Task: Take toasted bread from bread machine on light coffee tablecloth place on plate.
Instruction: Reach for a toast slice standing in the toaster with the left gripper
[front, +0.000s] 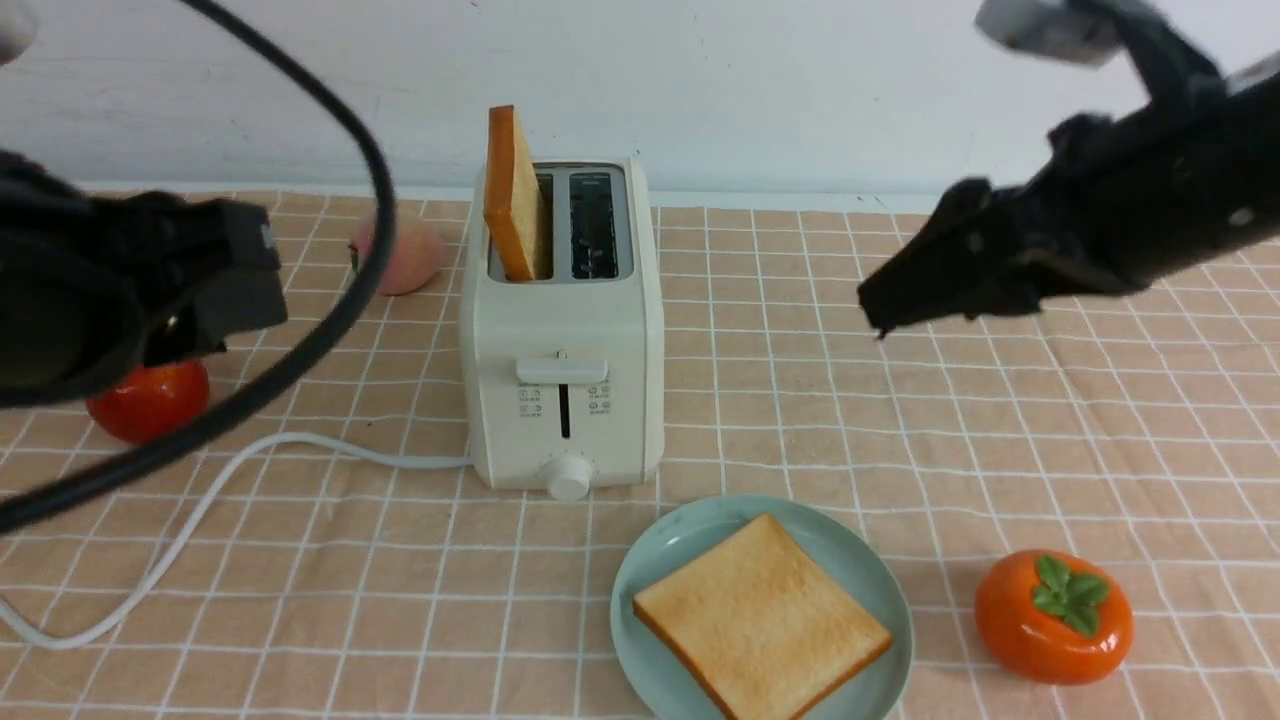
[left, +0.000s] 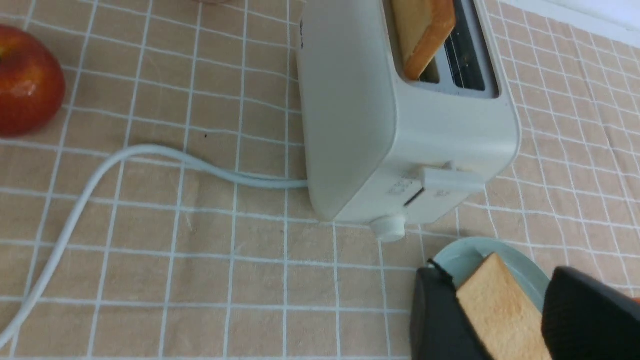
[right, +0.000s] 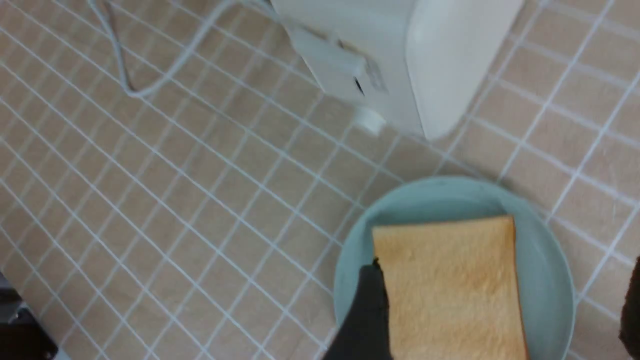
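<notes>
The cream bread machine (front: 565, 330) stands mid-table on the light coffee tablecloth (front: 900, 420). One slice of toasted bread (front: 512, 195) stands upright in its left slot; the right slot looks empty. A second slice (front: 760, 620) lies flat on the mint plate (front: 870, 570) in front of the toaster. My right gripper (front: 880, 305) hangs open in the air to the right of the toaster; in the right wrist view its fingers (right: 370, 310) stand wide apart above the slice (right: 450, 285) on the plate (right: 545, 260). My left gripper (front: 230, 280) is raised at the far left, open and holding nothing.
A red apple (front: 150, 400) and a peach (front: 400, 255) lie left of the toaster. An orange persimmon (front: 1053, 615) sits right of the plate. The white cord (front: 200, 510) trails left across the cloth. A black cable (front: 330, 310) loops from my left arm.
</notes>
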